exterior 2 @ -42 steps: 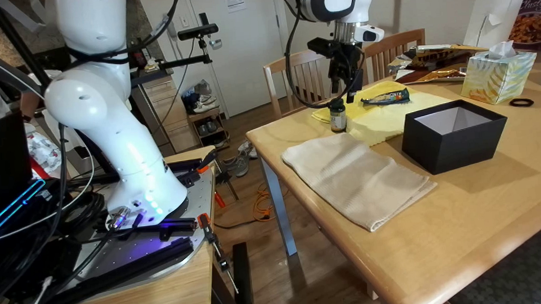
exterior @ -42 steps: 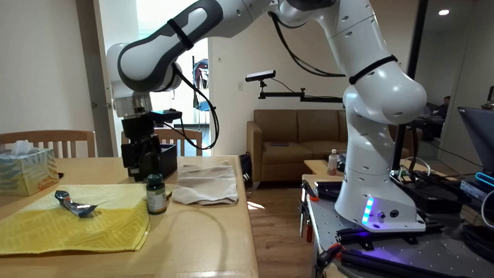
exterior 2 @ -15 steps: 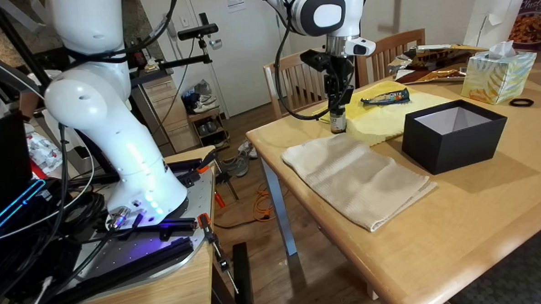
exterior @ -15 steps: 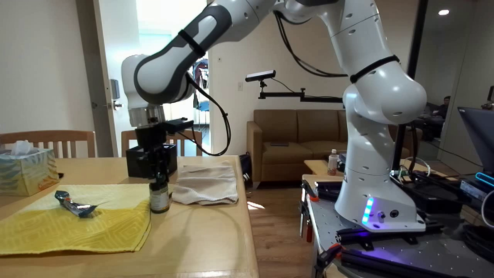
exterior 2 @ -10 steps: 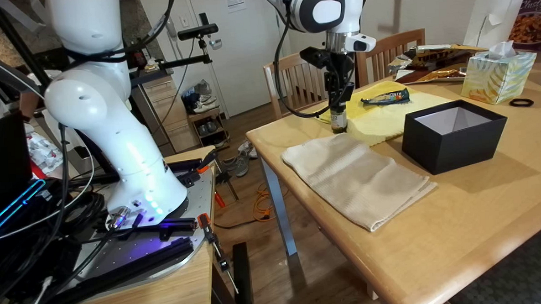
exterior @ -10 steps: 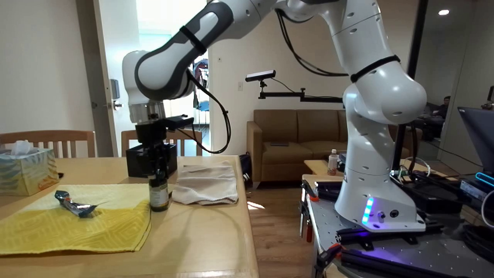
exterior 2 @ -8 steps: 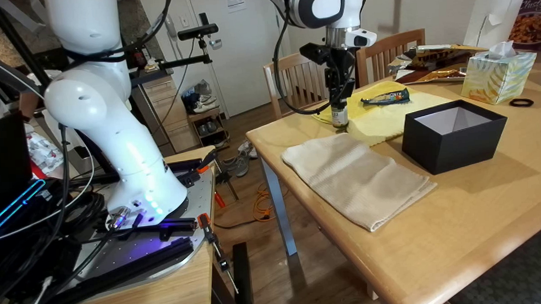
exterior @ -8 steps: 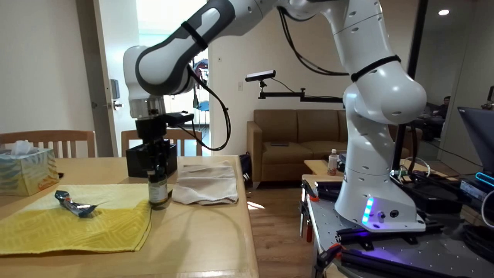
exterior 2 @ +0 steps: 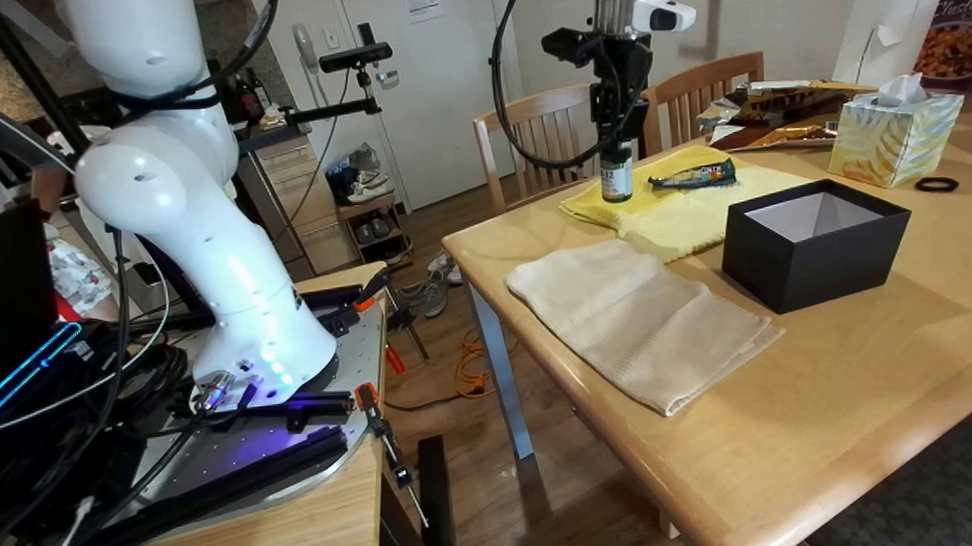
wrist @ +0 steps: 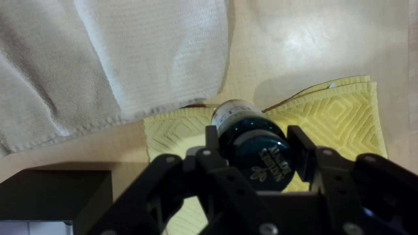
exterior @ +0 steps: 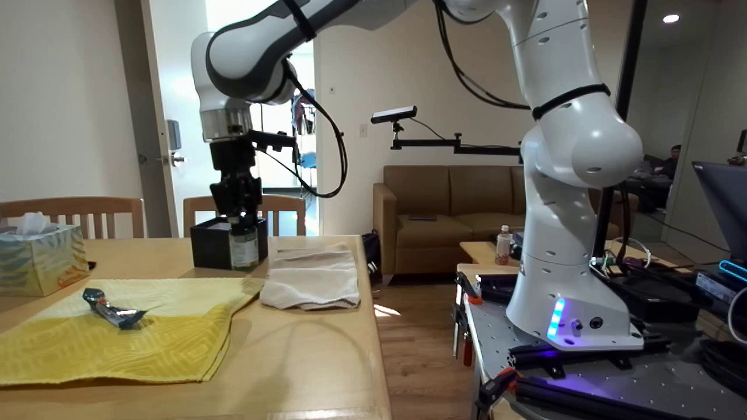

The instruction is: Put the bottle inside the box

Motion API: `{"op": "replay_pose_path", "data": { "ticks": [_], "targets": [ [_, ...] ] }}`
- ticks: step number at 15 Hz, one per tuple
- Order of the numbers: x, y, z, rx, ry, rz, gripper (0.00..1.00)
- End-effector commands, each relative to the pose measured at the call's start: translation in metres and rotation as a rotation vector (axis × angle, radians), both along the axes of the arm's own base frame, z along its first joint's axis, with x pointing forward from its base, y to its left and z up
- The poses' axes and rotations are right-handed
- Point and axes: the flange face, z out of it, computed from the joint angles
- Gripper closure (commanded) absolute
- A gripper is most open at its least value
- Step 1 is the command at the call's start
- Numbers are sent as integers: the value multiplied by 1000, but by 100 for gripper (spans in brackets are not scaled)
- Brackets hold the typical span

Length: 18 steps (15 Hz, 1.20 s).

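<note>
The bottle [exterior: 244,252], dark green with a light label and a dark green lettered cap, hangs upright above the table in both exterior views. My gripper [exterior 2: 621,140] is shut on its upper part. In the wrist view the cap sits between the two fingers [wrist: 298,150], with the bottle [wrist: 261,160] extending away below. The black open-topped box [exterior 2: 814,267] stands on the table with its pale inside bare. In the wrist view only a corner of the box [wrist: 55,195] shows at lower left.
A folded beige cloth [exterior 2: 644,323] lies in front of the box. Below the bottle is the yellow cloth [exterior 2: 672,224], with a snack bar [exterior 2: 695,175] on it. A tissue box [exterior 2: 894,140], a black ring [exterior 2: 936,183] and crumpled wrappers [exterior 2: 782,112] are farther along the table.
My gripper came down over the bottle and took hold of its upper part. It has since lifted the bottle off the table. The box has not moved.
</note>
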Motion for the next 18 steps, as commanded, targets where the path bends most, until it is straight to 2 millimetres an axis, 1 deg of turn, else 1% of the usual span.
{"op": "replay_pose_path", "data": {
  "ticks": [1, 6, 9, 11, 13, 18],
  "targets": [
    [8, -16, 43, 25, 21, -20, 71],
    [32, -44, 90, 71, 50, -64, 71],
    [49, -69, 109, 100, 48, -101, 71],
    [62, -87, 116, 112, 37, -127, 71],
    [75, -105, 118, 111, 13, -150, 71],
    [104, -142, 108, 104, 8, -212, 71]
  ]
}}
